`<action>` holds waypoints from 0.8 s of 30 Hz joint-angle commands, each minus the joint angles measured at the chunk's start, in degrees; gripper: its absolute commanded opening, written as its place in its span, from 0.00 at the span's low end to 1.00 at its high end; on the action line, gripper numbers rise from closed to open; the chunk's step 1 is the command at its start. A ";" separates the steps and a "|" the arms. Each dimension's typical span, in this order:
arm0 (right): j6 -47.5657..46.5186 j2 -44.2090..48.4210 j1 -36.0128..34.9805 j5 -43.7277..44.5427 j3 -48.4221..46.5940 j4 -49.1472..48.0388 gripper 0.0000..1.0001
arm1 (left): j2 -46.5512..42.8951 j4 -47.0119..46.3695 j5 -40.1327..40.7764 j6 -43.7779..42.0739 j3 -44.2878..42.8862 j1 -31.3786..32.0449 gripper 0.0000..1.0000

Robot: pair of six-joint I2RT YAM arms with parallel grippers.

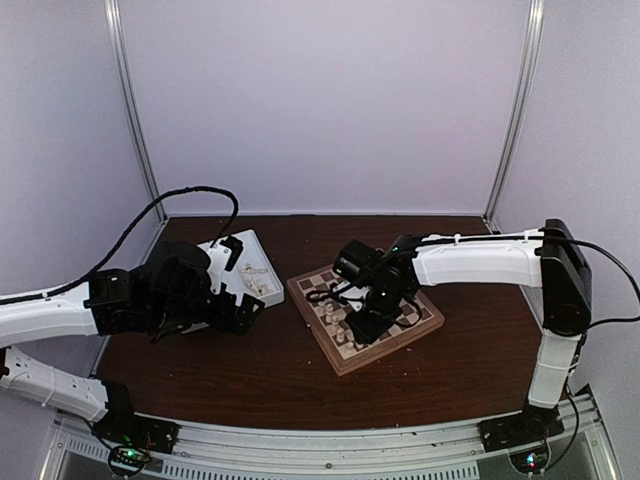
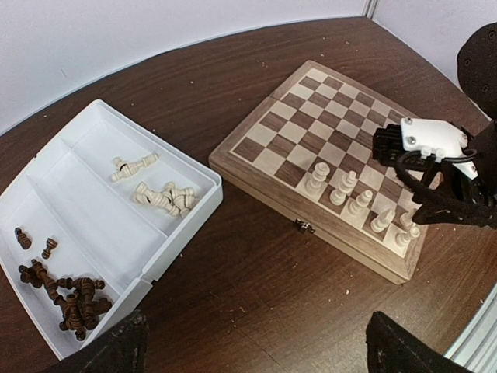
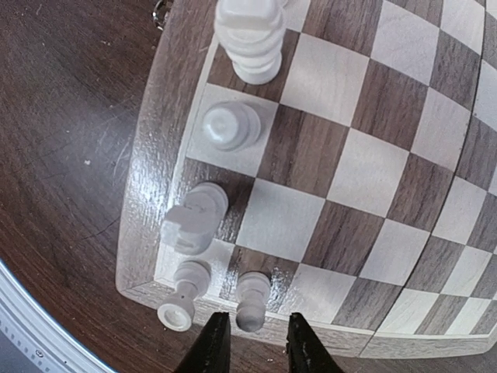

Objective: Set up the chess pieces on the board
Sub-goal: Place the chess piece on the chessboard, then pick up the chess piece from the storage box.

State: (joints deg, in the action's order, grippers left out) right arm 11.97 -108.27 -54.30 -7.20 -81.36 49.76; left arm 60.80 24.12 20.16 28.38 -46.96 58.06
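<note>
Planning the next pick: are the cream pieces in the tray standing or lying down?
Lying down: the cream pieces in the white tray rest on their sides, long profiles showing.

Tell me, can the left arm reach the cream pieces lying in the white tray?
Probably yes. Its tool is open near the tray, nothing covers the cream pieces, and the right arm is away over the board.

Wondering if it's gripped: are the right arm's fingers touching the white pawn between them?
Apart. Right wrist view: board shows between the pawn and each of the fingers, thinly on one side.
</note>
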 commanded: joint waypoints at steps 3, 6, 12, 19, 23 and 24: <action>-1.56 9.46 -0.36 4.72 2.41 -1.75 0.28 | 0.23 -0.56 0.17 0.70 -1.72 -1.18 0.98; -2.01 15.63 -0.36 6.80 6.83 -6.23 0.31 | 1.99 1.43 -2.59 4.19 -3.17 -4.45 0.98; -1.69 29.85 -0.30 14.54 20.25 -16.78 0.35 | 7.84 6.30 -7.13 5.27 -7.80 -11.47 0.92; 0.45 43.99 -0.03 19.46 37.16 -27.21 0.35 | 20.60 10.90 -8.46 7.61 -17.08 -18.04 0.80; 0.23 50.32 0.07 19.44 45.13 -31.08 0.31 | 29.33 14.09 -6.99 11.96 -23.88 -19.78 0.66; 0.10 51.47 0.14 18.94 46.70 -32.43 0.30 | 31.99 14.79 -7.00 13.04 -26.14 -20.09 0.64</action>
State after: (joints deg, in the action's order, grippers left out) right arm 11.66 -60.93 -54.26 9.89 -39.64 24.67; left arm 86.41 35.00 12.78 36.51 -66.98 39.24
